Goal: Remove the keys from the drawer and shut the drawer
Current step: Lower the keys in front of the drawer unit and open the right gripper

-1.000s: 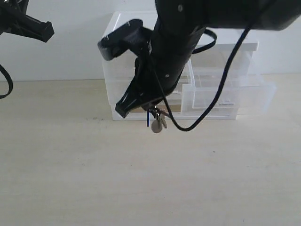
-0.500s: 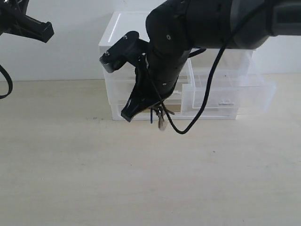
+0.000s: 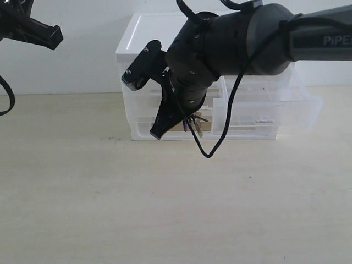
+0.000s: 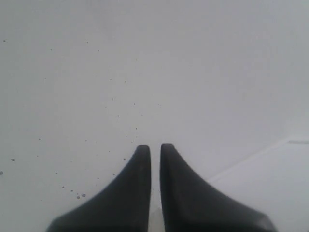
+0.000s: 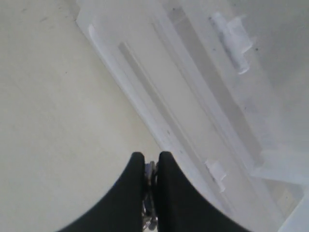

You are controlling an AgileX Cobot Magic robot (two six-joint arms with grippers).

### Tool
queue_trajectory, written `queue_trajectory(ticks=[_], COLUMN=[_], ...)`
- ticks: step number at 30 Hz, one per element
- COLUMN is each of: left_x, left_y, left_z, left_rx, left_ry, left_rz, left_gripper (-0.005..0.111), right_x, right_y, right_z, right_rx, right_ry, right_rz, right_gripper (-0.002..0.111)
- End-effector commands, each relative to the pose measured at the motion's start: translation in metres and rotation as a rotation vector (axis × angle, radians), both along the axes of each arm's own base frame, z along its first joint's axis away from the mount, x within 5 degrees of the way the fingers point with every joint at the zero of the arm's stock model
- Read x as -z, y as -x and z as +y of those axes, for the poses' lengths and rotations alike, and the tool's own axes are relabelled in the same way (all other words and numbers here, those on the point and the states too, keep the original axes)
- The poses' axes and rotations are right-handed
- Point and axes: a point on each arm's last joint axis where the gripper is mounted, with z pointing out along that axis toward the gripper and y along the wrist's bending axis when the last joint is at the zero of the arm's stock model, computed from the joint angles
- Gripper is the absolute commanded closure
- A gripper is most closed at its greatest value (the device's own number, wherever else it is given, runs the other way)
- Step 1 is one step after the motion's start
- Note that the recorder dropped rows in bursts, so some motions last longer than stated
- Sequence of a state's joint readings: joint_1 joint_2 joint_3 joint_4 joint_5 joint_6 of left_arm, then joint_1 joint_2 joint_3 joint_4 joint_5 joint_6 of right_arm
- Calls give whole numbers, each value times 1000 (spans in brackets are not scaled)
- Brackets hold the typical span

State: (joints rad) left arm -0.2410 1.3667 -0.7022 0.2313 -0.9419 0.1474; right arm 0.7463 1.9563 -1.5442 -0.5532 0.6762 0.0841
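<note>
The keys (image 3: 193, 124), a small silver bunch with a blue bit, hang just above the table in front of the white drawer unit (image 3: 137, 33). My right gripper (image 3: 165, 127) is shut on them; in the right wrist view, metal (image 5: 150, 169) shows pinched between its black fingers (image 5: 133, 193). The translucent drawer (image 3: 269, 113) stands pulled out on the unit's right side, and its corner (image 5: 282, 166) shows in the right wrist view. My left gripper (image 4: 154, 147) is raised at the far left (image 3: 33, 28), shut on nothing, facing a white wall.
The light wooden table (image 3: 165, 209) stretches in front of the unit. The right arm's black cable (image 3: 220, 140) loops down before the unit's front. Shut drawers with white tab handles (image 5: 234, 36) fill the unit's left side.
The right arm has turned and moved right toward the unit. The keys have swung right with it. The left arm has not moved.
</note>
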Motion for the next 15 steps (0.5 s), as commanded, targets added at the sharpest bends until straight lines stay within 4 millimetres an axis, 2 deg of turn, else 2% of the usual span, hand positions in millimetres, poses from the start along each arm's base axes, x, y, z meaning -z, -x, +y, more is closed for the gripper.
queue_trajectory(ticks=[1,15], left_x=[-1,-1], left_y=[1,1], left_z=[1,1], left_rx=[-6,0], left_ry=[11,26], left_rz=[-5,3], left_gripper=[102,102], right_x=[-6,-8], right_y=[-3,-5], right_z=[4,-3], right_rx=[-33,27], right_ry=[-31,20], right_rz=[-63,-92], right_gripper=[108,108])
